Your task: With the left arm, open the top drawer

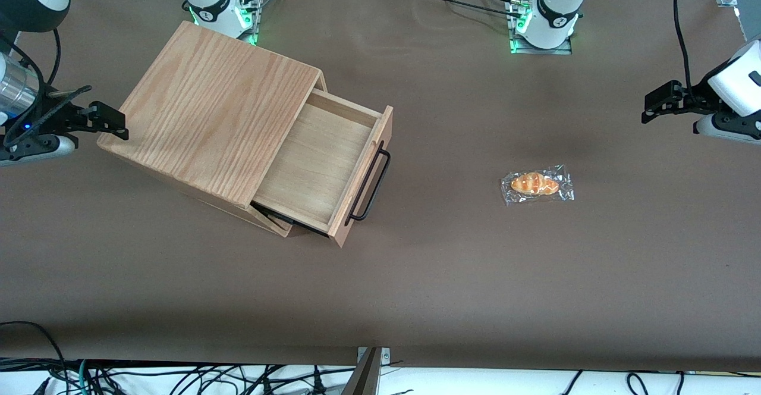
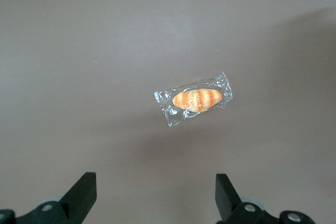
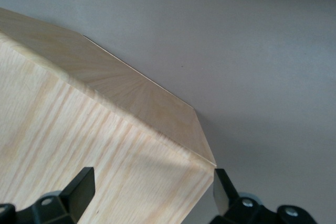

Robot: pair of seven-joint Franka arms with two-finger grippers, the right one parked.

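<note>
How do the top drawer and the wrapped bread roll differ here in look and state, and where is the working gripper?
The top drawer is pale wood with a black bar handle, pulled well out of its casing; the bread roll is orange in clear wrap. The drawer is far larger and empty; the roll lies flat on the table, toward the working arm's end. Nothing grips either: the left gripper hangs open above the roll.

Top drawer (image 1: 318, 160): pale smooth wood, black metal handle (image 1: 370, 185). Casing (image 1: 208, 109): grained oak. Table (image 1: 475, 276): matt brown cloth (faintly creased). Beside the drawer, bread packet (image 1: 537, 184): glossy crinkled plastic. Gripper (image 2: 156, 200), above the packet: matt black.
</note>
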